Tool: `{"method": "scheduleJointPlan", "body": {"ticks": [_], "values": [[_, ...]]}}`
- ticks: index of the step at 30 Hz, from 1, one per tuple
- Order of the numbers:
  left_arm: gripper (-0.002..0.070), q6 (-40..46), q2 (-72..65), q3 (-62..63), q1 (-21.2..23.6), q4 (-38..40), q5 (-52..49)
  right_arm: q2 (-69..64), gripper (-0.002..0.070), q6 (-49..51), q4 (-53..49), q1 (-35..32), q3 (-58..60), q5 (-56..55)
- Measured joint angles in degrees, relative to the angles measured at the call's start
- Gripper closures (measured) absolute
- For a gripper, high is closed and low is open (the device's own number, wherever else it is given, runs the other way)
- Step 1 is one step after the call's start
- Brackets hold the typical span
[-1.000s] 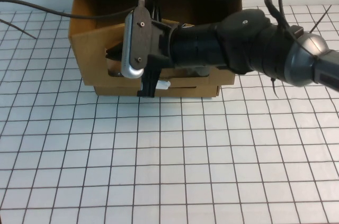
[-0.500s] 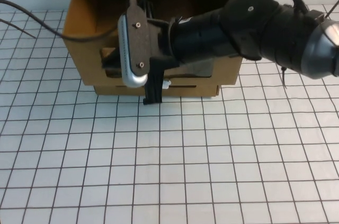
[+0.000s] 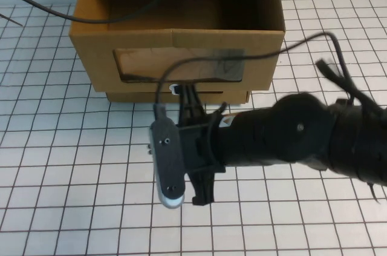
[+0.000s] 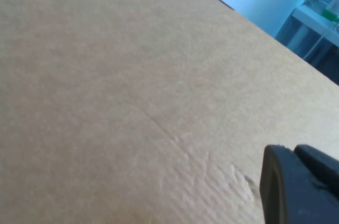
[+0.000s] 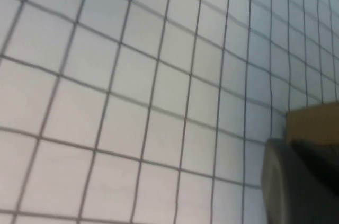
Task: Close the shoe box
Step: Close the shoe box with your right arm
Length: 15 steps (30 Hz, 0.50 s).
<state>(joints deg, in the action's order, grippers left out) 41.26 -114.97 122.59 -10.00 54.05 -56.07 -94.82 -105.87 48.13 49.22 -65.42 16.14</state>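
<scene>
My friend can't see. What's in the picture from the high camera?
A brown shoe box with a clear front window sits on a white gridded table. The right gripper hovers just in front of it, not touching.

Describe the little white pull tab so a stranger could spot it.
On the gridded table stands a brown cardboard box with a clear front window; the left gripper, outside the high view, faces plain cardboard. Just under that window, beside the right gripper, sits the tab, the only white bit on the brown front.
</scene>
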Motion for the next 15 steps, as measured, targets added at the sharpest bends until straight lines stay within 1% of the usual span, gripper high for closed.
{"method": "scheduleJointPlan", "body": {"ticks": [3, 6, 10, 15], "values": [[0.0677, 0.0, 0.0, 0.0, 0.0, 0.0, -0.1, -2.0, 0.0689, -0.6, 0.7, -1.0, 1.7, -6.0], [0.0677, 0.0, 0.0, 0.0, 0.0, 0.0, -0.2, -5.5, 0.0689, -1.3, 1.1, -3.7, -0.4, -7.2], [0.0677, 0.0, 0.0, 0.0, 0.0, 0.0, -0.7, -12.2, 0.0689, -1.6, 1.2, -8.2, -7.4, -7.2], [0.0677, -0.2, 0.0, 0.1, 0.0, 0.1, -1.1, -19.0, 0.0689, -1.9, 1.2, -12.3, -20.0, -5.1]]}}
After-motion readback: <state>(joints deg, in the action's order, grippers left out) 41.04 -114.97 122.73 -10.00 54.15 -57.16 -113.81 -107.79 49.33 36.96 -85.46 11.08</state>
